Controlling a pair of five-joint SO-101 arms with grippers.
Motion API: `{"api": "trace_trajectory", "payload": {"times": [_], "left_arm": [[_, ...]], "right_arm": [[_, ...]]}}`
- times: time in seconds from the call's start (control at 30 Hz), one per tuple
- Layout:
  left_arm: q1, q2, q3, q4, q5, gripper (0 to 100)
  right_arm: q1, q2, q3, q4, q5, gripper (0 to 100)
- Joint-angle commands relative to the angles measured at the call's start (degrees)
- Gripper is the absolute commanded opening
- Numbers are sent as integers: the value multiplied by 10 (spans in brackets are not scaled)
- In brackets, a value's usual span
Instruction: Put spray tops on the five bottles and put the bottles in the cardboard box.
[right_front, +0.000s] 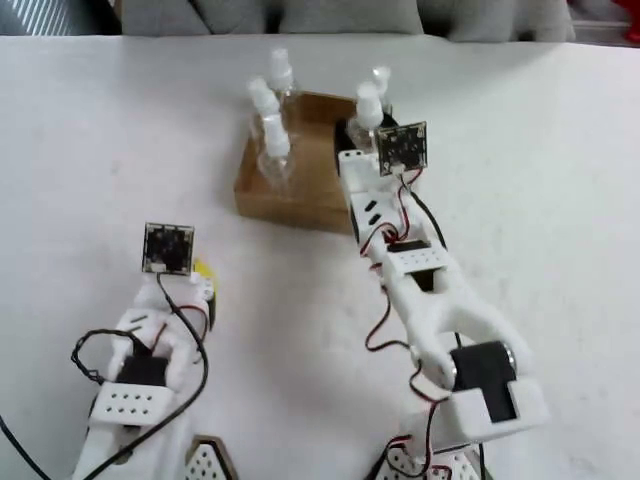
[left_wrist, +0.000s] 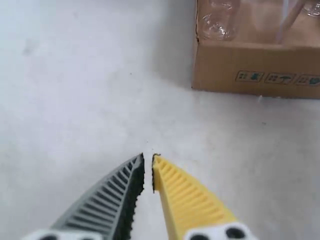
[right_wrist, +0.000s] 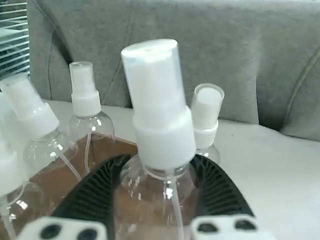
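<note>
The cardboard box (right_front: 262, 200) stands at the table's far middle. My right gripper (right_front: 362, 135) is at the box's right end, shut on a clear bottle (right_front: 368, 104) with a white spray top. In the right wrist view the black fingers (right_wrist: 97, 187) clasp that bottle (right_wrist: 157, 120) from both sides, upright. Several other capped bottles (right_front: 272, 140) stand in the box's left part, and one more (right_front: 380, 80) is by its far right corner. My left gripper (right_front: 205, 285) rests low near the front left, its grey and yellow fingers (left_wrist: 187, 195) together on nothing, pointing at the box (left_wrist: 255, 70).
A grey sofa (right_wrist: 225, 55) runs behind the table's far edge. The white tabletop (right_front: 540, 180) spreads bare to the right of the box and between the left gripper and the box. Wires hang along both arms.
</note>
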Motion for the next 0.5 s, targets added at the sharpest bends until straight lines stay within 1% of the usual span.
{"api": "trace_trajectory", "payload": {"times": [0.0,0.13,0.23,0.47], "left_arm": [[0,-10,-5,-2,-5,57],[0,-10,-5,-4,-5,57],[0,-10,-1,-19,-5,57],[0,-10,-1,-19,-5,57]], "right_arm": [[15,28,-44,-52,7,16],[23,78,-44,-127,8,16],[23,97,-44,-135,8,16],[20,99,-44,-133,8,16]]}}
